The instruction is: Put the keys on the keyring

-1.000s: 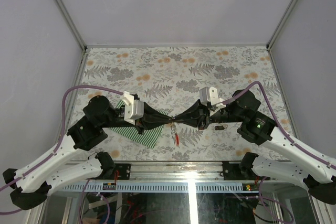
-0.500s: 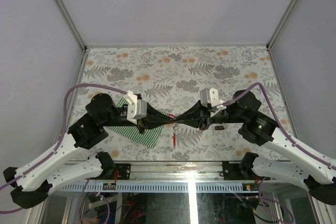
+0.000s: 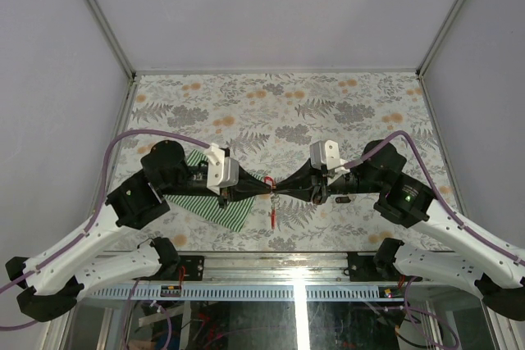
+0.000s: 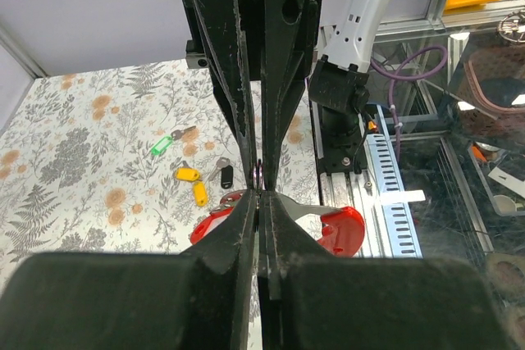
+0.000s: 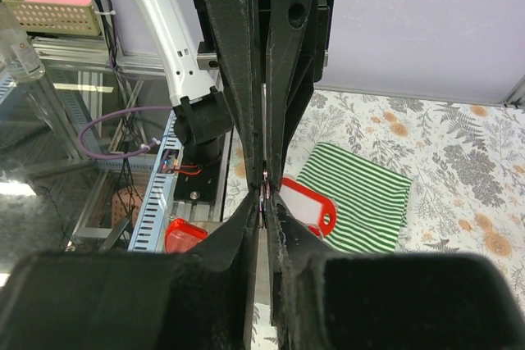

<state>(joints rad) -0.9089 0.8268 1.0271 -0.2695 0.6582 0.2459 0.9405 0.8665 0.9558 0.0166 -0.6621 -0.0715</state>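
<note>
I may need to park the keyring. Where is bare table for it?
The far half of the table, beyond the left gripper and right gripper, is bare. Crowded nearer: striped cloth beneath the left one, keys by the right one, keyring between them.

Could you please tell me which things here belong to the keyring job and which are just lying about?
Job: keyring with its red tag; loose keys.
Lying about: striped cloth; basket off the table.

Right gripper point(image 5: 262, 209) and left gripper point(image 5: 264, 171) are meeting tip to tip at the keyring point(image 5: 264, 193); its red tag point(image 5: 312, 207) is hanging clear of the striped cloth's point(image 5: 365, 194) edge.
</note>
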